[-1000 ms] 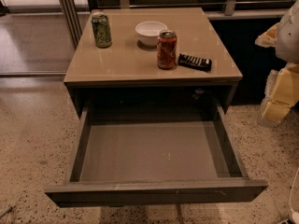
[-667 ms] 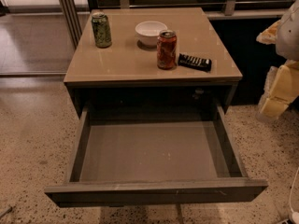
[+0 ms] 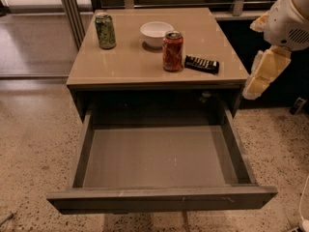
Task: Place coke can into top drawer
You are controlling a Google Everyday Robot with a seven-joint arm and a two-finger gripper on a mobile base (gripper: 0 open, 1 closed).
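Observation:
The coke can (image 3: 173, 51), red-orange with a silver top, stands upright on the tan cabinet top (image 3: 125, 64), right of centre. The top drawer (image 3: 159, 156) is pulled wide open below it, and its smooth grey floor holds nothing. My gripper (image 3: 263, 76) hangs at the right edge of the view, cream-coloured under the white arm (image 3: 289, 18). It is beside the cabinet's right front corner, well to the right of the can and apart from it. It holds nothing that I can see.
A green patterned can (image 3: 105, 31) stands at the back left of the cabinet top. A white bowl (image 3: 156, 33) sits just behind the coke can. A black snack bar lies right of the can. Speckled floor surrounds the cabinet.
My arm and gripper have moved a little left and up, closer to the cabinet's right side. The cans, bowl, snack bar and drawer have not moved.

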